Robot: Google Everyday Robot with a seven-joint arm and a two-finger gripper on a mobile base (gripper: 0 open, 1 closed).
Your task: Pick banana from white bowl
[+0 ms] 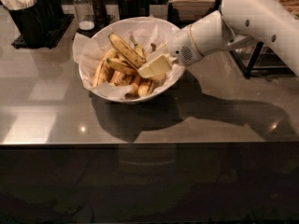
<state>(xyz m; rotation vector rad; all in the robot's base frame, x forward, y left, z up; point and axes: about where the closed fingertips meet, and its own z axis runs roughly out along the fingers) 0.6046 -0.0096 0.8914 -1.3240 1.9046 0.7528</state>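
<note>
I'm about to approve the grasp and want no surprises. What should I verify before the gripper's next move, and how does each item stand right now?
1. Gripper inside the white bowl, low over the fruit on its right side: ok.
2. The banana, the long streaked one, in plain view on top of the pile: ok.
3. Gripper centred on the banana: not ok; it sits by the banana's lower right end, over shorter bananas.
4. Gripper touching the banana: cannot tell.
5. Bowl resting level on the table: ok.
6. Paper liner away from the gripper's path: ok on the left rim; under the gripper, cannot tell.
</note>
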